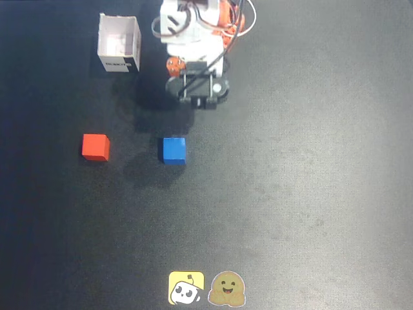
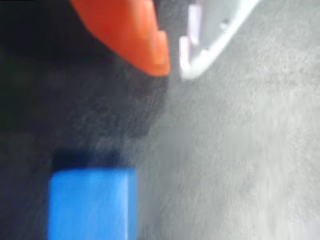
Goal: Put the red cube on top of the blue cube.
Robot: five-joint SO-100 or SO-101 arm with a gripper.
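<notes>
Across the dark table (image 1: 310, 194) in the overhead view, the arm (image 1: 197, 32) reaches down from the top edge, the largest thing in sight. Next in size is an open white box (image 1: 119, 44), standing near the arm's base on its left as that view shows it. Two stickers (image 1: 206, 289) lie at the bottom edge, well apart from everything else.

The blue cube (image 1: 173, 150) sits just below the arm's front end, and the red cube (image 1: 95, 147) rests on the table level with it, clearly apart to the left in the overhead view. Neither cube is touched.

Then there is the gripper (image 2: 174, 65). In the wrist view its orange finger (image 2: 132, 32) and white finger (image 2: 215, 35) come in from the top with only a narrow gap between their tips, and nothing is held between them. That view is blurred, and the blue cube (image 2: 92, 202) fills its lower left corner; the red cube is out of it.

The step in hand looks like the reach for the red cube. To do it well, the arm would need to swing left in the overhead view, past the blue cube without knocking it, spread its fingers wider than the cube, and come down square on two opposite faces before closing.
</notes>
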